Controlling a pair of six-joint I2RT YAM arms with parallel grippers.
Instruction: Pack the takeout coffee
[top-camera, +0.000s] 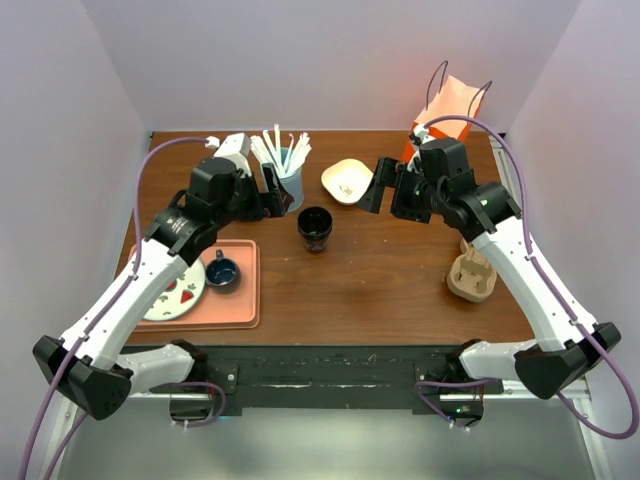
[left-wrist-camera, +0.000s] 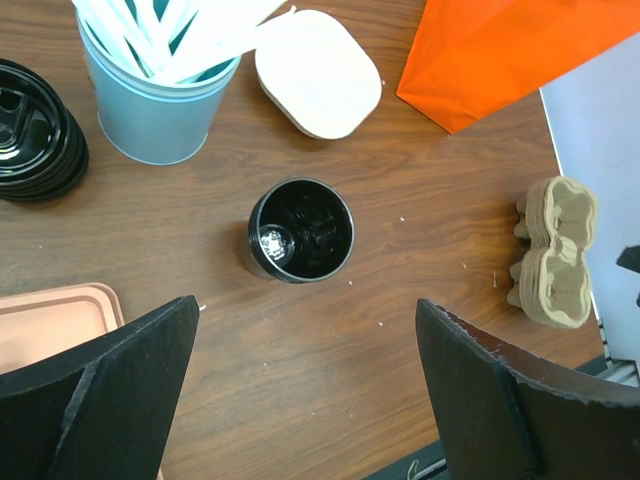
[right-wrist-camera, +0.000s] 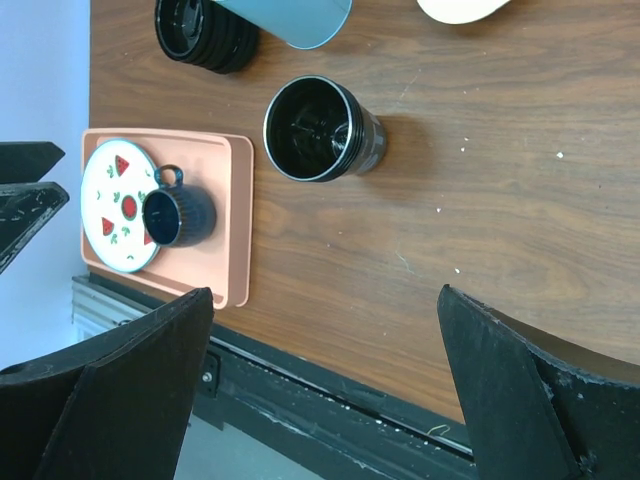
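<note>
The takeout coffee, a small black cup (top-camera: 314, 228), stands upright mid-table with its top open and no lid on it. It shows from above in the left wrist view (left-wrist-camera: 300, 230) and the right wrist view (right-wrist-camera: 320, 130). My left gripper (top-camera: 272, 190) hovers to its back left, open and empty (left-wrist-camera: 305, 330). To the cup's back right my right gripper (top-camera: 378, 187) hangs above the table, also open with nothing between its fingers (right-wrist-camera: 325, 300). A stack of black lids (left-wrist-camera: 35, 130) lies left of the blue tumbler.
A light blue tumbler of white straws (top-camera: 288, 180) and a white dish (top-camera: 345, 180) stand behind the cup. An orange paper bag (top-camera: 450, 110) is at the back right, with a cardboard cup carrier (top-camera: 472, 275) nearer. A pink tray (top-camera: 240, 300) at the left holds a plate (top-camera: 175, 295) and a dark blue mug (top-camera: 222, 270).
</note>
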